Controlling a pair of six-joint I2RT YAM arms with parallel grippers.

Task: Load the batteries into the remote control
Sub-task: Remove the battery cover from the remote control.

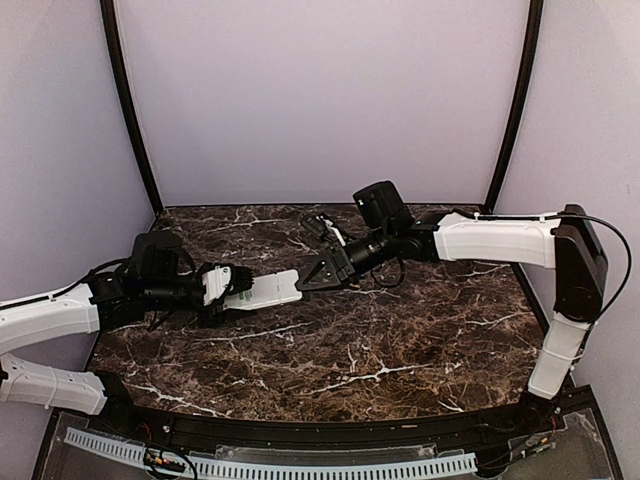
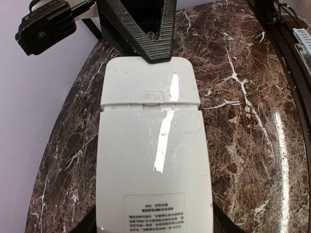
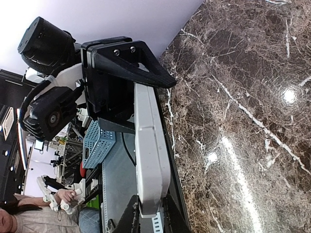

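1. Remote control (image 1: 268, 290), one: white, label side up, held over the marbled surface (image 1: 400, 340).
2. Left pincer (image 1: 222, 290), one: pinching the remote's label end by its sides.
3. Right pincer (image 1: 305, 282), one: nearly pressed together, pinching the opposite end.

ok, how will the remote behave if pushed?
Likely slippery: the remote control has a glossy shell with a glare streak. Probably stiff and light: it looks straight between the left gripper and right gripper, no sag. Its battery cover seam suggests that panel may slide if pushed.
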